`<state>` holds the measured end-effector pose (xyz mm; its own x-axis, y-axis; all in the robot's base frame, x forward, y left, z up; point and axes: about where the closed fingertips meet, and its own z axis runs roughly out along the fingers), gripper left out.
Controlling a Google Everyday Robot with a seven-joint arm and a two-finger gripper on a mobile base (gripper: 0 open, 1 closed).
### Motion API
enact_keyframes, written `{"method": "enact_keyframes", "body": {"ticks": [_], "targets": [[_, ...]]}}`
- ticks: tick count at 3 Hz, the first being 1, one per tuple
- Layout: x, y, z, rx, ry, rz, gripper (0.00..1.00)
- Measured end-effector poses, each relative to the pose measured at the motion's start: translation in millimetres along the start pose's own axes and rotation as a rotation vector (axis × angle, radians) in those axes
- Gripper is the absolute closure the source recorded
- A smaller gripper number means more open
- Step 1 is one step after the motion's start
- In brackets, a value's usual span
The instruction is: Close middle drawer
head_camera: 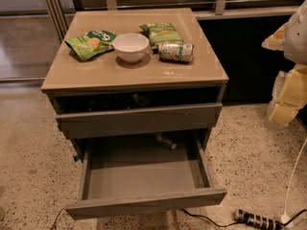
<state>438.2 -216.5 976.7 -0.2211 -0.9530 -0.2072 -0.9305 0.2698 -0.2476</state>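
The middle drawer [144,202] is pulled far out toward me. Its plain grey-brown front is at the bottom of the view and its grey box interior [144,169] lies open. A small object [165,141] lies at the back of the drawer. Above it, the taller-fronted top drawer [139,120] stands slightly out, with a dark gap under the tabletop. The lowest drawer front is hidden beneath the open drawer. My gripper [288,92], white and yellowish, hangs at the right edge of the view. It is to the right of the cabinet, higher than the top drawer, and touches nothing.
The cabinet top [134,73] holds two green snack bags [90,43] [160,32], a white bowl [130,47] and a can [176,51] lying on its side. A power strip [256,219] and cables lie on the speckled floor at the bottom right.
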Motion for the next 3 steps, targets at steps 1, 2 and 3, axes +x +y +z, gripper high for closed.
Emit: {"method": "enact_keyframes", "body": {"ticks": [1, 2, 3], "targets": [[0.0, 0.0, 0.0, 0.000, 0.000, 0.000, 0.00], [0.0, 0.0, 0.0, 0.000, 0.000, 0.000, 0.23], [0.0, 0.0, 0.0, 0.000, 0.000, 0.000, 0.46]]}}
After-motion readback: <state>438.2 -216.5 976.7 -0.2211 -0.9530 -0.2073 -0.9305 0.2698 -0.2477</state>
